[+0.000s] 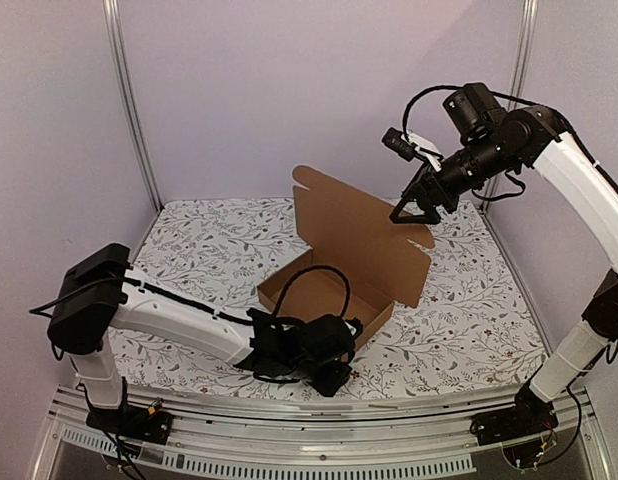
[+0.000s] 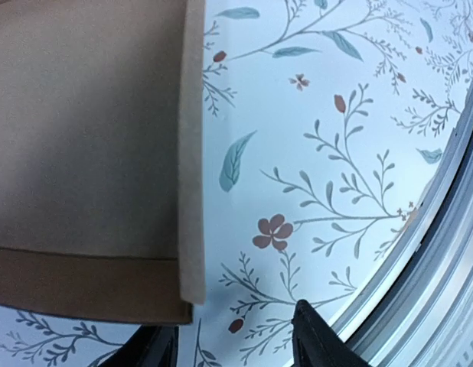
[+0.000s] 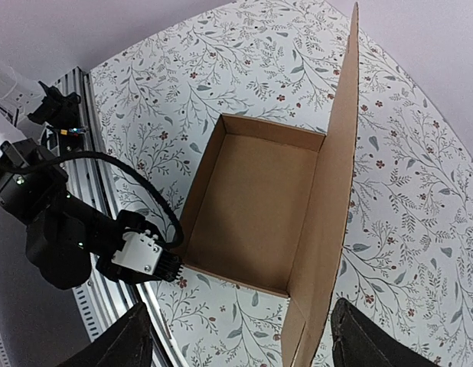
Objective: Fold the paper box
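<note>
L end effector [image 1: 333,379] low, jaws apparently apart; R end effector [image 1: 407,210] up high, jaws wide.

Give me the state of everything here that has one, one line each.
Plain brown corrugated cardboard box: tray walls folded up, not closed.
Lid: standing upright at the tray's far side.
Left claw: open, low beside the box's near corner, gripping nothing.
Right claw: open, raised above the lid, holding nothing.
</note>
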